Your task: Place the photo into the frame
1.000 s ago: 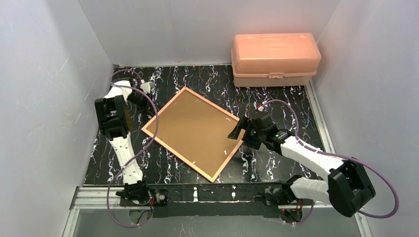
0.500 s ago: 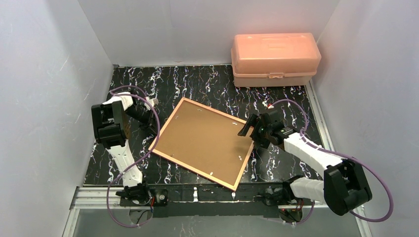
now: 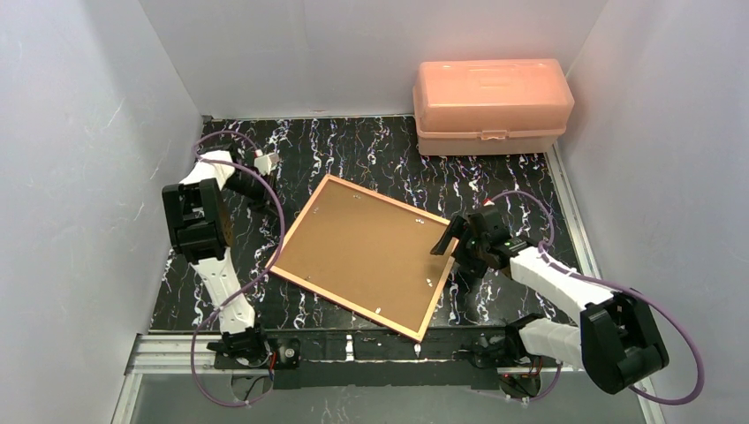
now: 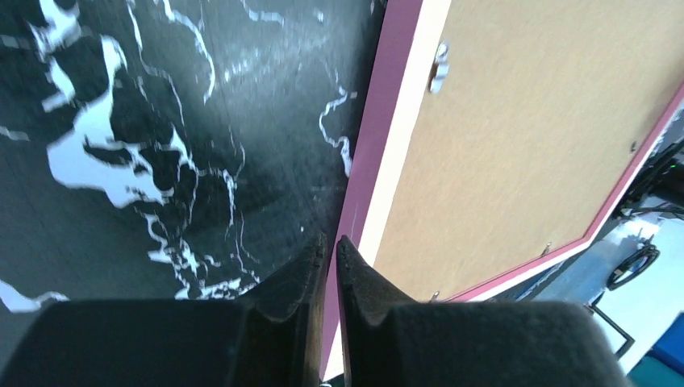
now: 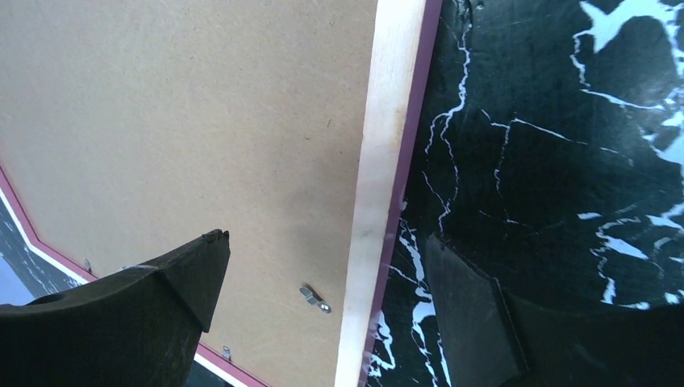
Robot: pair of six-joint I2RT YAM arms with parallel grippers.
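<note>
– Evidently, within the last second the frame (image 5: 385, 145) had swung round on the desk (image 3: 353, 141). We found it turned and slid toward the near edge, closer to the right arm. It lay back upward, with its brown backing board (image 3: 362, 252) seated inside the rim.

– Which arm was at it?

– The right. The right fingers (image 5: 185, 274) stood spread as wide as they go and gripped nothing. One was over the backing board and the other over bare desk, so that the frame's right-hand rail ran between them, near a small metal clip (image 5: 314, 297). Whether either finger touched the wood, we could not tell.

– And the left?

– The left fingers (image 4: 298, 278) were closed to a thin slit with nothing between them. They were on the left, near the frame's pink outer edge.

– Where was the photo?

– We saw it in no view. It may have lain beneath the board, but we could not say.

– What did the turn mean for the task?

– We judged it a repositioning only. The frame now lay more squarely before both arms, which should make the clips easier to reach. The board sat in place, so opening the back and inserting the print remained to be done, unless the print was already inside.
</note>
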